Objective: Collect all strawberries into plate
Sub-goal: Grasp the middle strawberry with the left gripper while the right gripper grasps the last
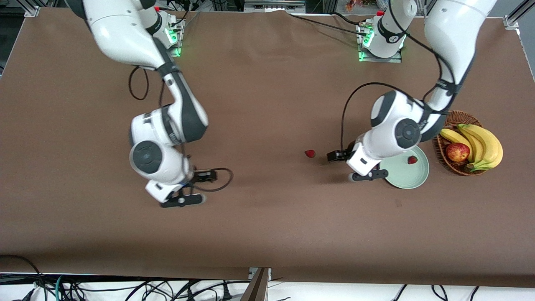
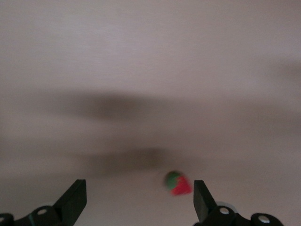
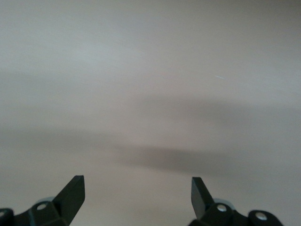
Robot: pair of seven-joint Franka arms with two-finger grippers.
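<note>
1. One strawberry lies in the plate, on the part of it toward the basket and the arm-base edge of the table.
2. A second strawberry lies on the bare brown table, near the middle of its length and apart from the plate, toward the right arm's end from it. In the left wrist view this berry shows red with a green cap between the two fingertips, closer to one of them.
3. No third strawberry shows in any view.
4. The plate is pale mint green, round and shallow, and sits toward the left arm's end of the table; the left arm's wrist overlaps its rim in the front view.
5. The left gripper is well above the table between the loose strawberry and the plate, its jaws spread wide and holding nothing.
6. Just beside the plate, closer to the left arm's end edge, a brown wicker basket holds an apple and a bunch of bananas.
7. The right gripper is over bare table toward the right arm's end, well apart from both berries; its jaws are also spread apart and empty, with only table surface in the right wrist view.
</note>
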